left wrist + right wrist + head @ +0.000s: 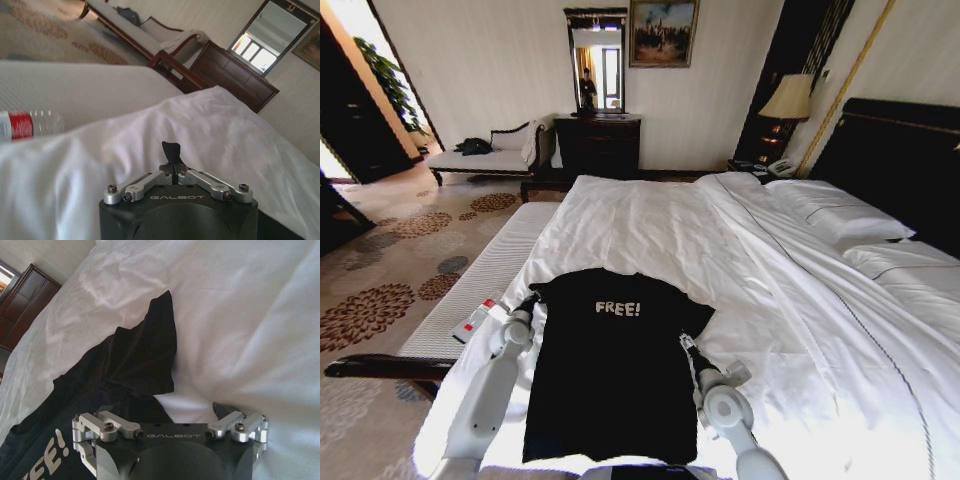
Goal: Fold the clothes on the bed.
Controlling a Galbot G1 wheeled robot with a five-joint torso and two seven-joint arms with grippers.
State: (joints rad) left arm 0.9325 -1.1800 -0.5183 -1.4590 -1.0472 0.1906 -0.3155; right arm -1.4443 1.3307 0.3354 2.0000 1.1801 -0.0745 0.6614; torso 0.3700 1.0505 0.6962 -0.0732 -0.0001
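The black T-shirt [610, 380] with its white "FREE!" print lies flat, chest up, at the near edge of the bed [650, 225]. My left gripper [528, 303] sits at the tip of the shirt's left sleeve. In the left wrist view the left gripper [171, 155] is shut, with a small flap of black fabric pinched between the fingers over the white sheet [225, 130]. My right gripper [686, 345] rests at the other sleeve. The right wrist view shows the right gripper [152, 434] open, fingers spread either side of the sleeve [145, 355].
A long white-cushioned bench [490, 270] runs along the bed's left side and carries a water bottle [25, 125]. Pillows [840, 215] and the dark headboard [900, 160] are at the right. A dark dresser [598, 145] stands at the far wall.
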